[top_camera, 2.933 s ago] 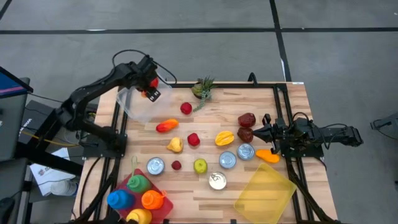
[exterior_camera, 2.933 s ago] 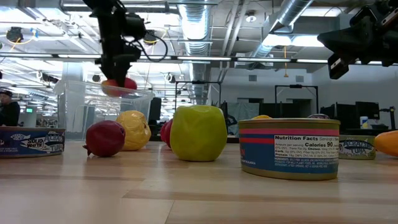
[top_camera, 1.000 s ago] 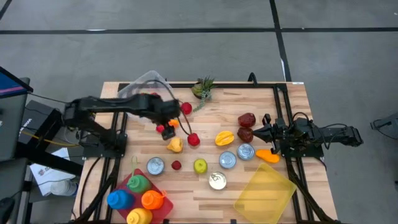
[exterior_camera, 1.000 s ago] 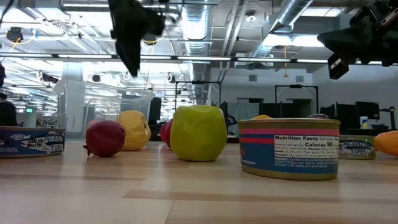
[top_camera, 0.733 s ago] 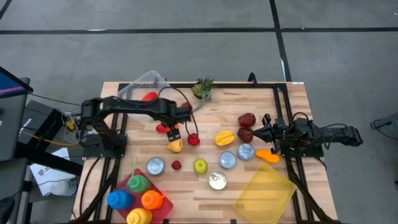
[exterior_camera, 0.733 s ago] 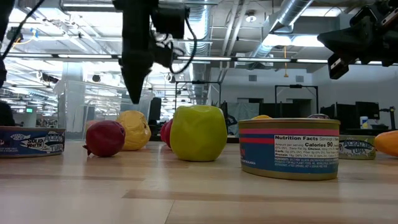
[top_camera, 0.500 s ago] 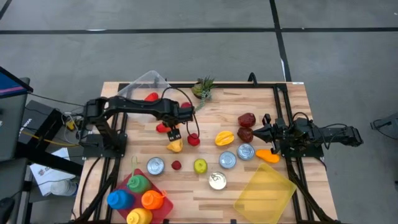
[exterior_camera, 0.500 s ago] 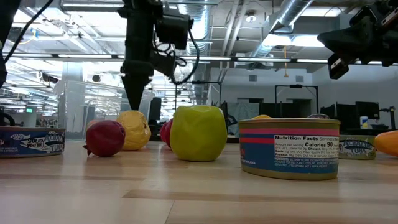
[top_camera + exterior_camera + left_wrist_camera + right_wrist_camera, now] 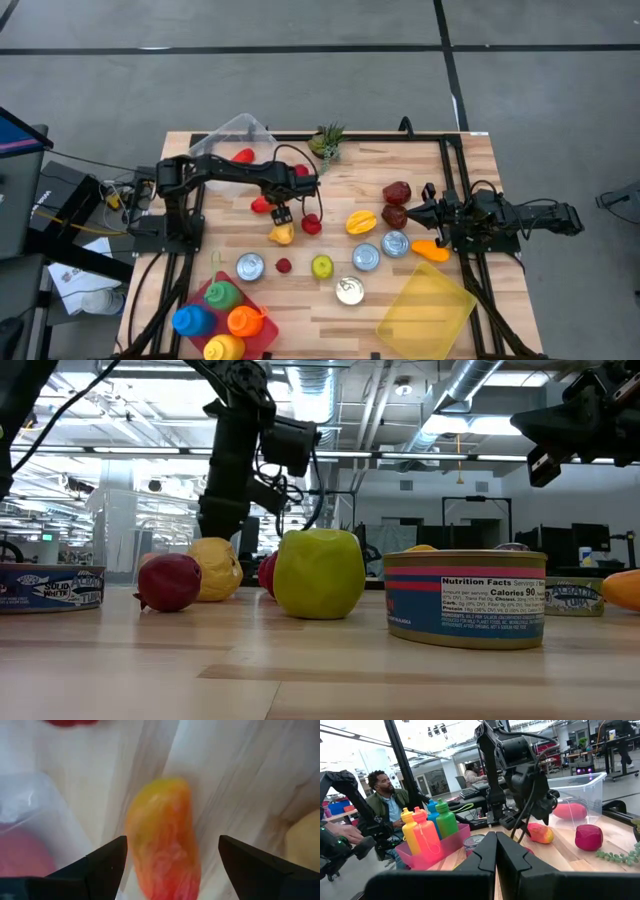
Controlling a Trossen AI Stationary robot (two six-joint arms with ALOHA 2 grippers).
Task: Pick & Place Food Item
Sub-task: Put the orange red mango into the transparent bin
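High view: the left tool (image 9: pixel 282 212) has come from the clear box (image 9: pixel 228 140) at eleven o'clock and hangs open over the orange-yellow fruit (image 9: pixel 162 840) on the worktop (image 9: pixel 400 310). A red fruit (image 9: pixel 242 156) lies inside the box, so I think this one is next. The right tool (image 9: pixel 415 211) waits closed at three o'clock.

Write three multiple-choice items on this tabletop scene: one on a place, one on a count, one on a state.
1. The red fruit in the clear bin is at the table's
A. far left corner
B. near right corner
C. centre

2. How many squeeze bottles are in the pink tray?
A. two
B. four
C. six

3. The left pincer is
A. shut on a can
B. open over the orange-yellow mango
C. out of view

Answers: 1 A, the high view shows the bin at that corner. 2 B, green, blue, orange and yellow. 3 B, the left wrist view shows fingers apart either side of it.
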